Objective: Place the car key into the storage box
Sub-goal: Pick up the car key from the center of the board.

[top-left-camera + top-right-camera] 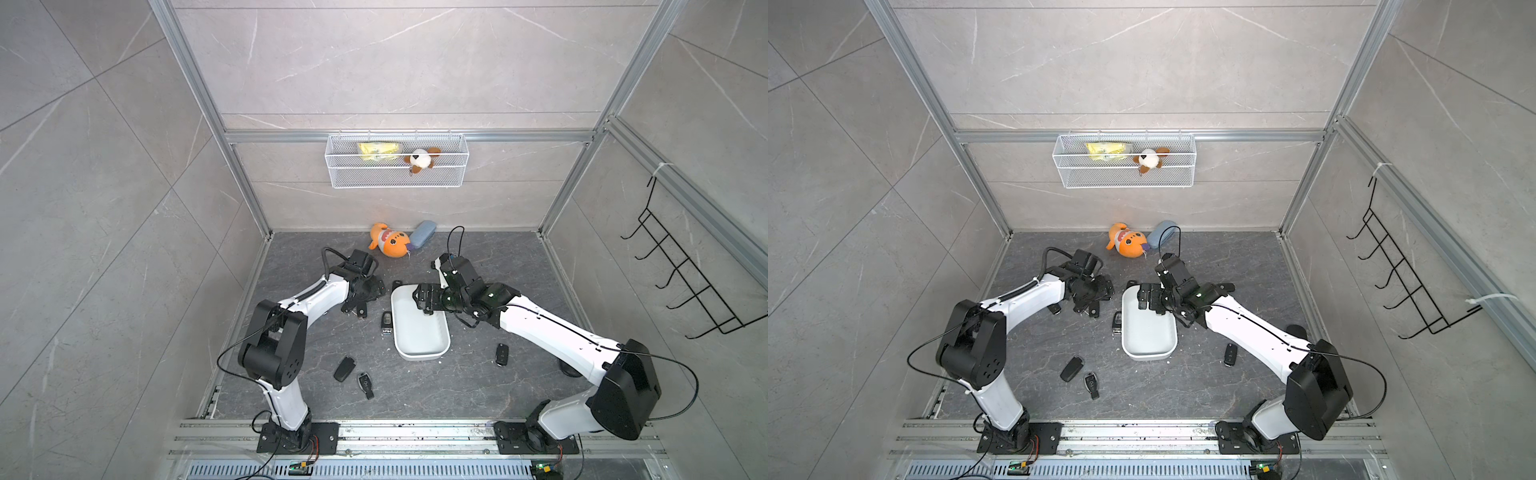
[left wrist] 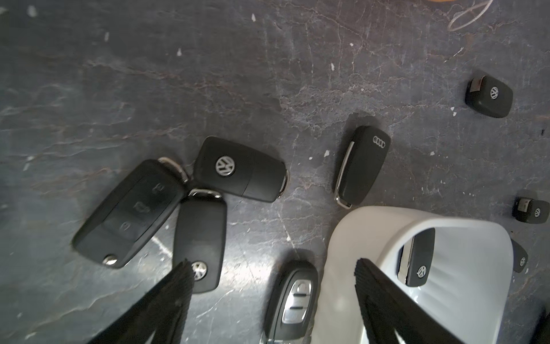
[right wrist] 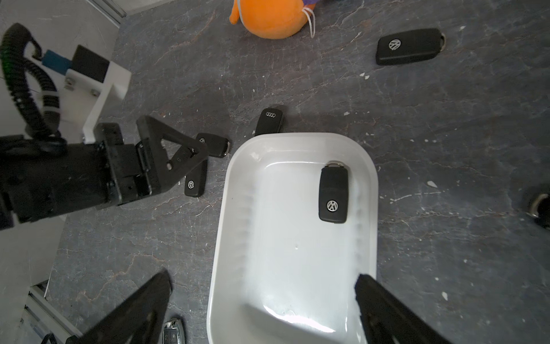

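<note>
One VW key (image 3: pixel 332 193) is sitting in the storage box (image 3: pixel 297 138). Three more keys (image 2: pixel 199 232) are bunched by the left tool (image 2: pixel 273 263). It's wide and empty, and so is the right tool (image 3: pixel 264 276).

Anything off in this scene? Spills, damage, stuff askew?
Nothing damaged that I can see. Oddities: white flecks litter the dark table, like chips or crumbs. Only one car key lies in the storage box; the other keys lie scattered outside it, with three keys bunched and touching by the left tool.
</note>
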